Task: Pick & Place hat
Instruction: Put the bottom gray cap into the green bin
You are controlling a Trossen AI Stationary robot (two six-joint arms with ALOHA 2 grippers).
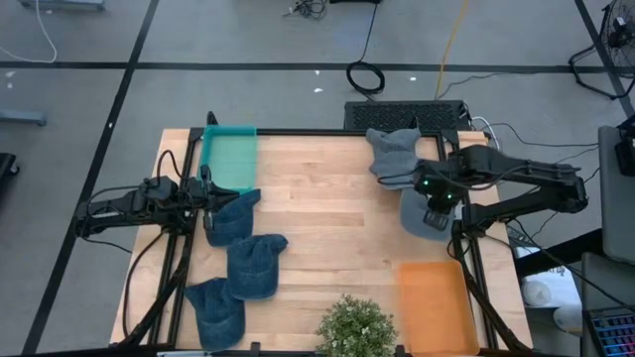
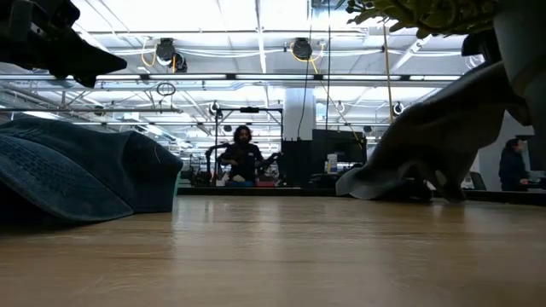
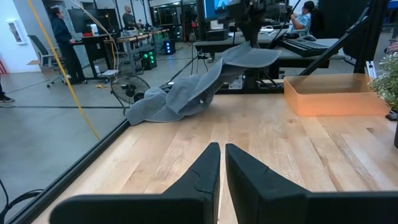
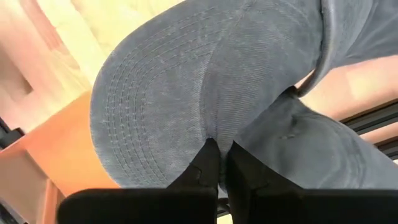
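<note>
My right hand [image 1: 438, 210] is pinched tight on a fold of the grey hat [image 4: 186, 106], holding it just off the bench [image 1: 327, 213] near the right edge, beside the other grey hat [image 1: 394, 154] and short of the orange bin [image 1: 434, 295]. It looks light and floppy, so I judge it will sag and swing from a single pinch; the stitched brim would give a firmer hold than the soft crown. My left hand [image 3: 221, 177] waits nearly closed and empty by the blue hats [image 1: 243, 260].
</note>
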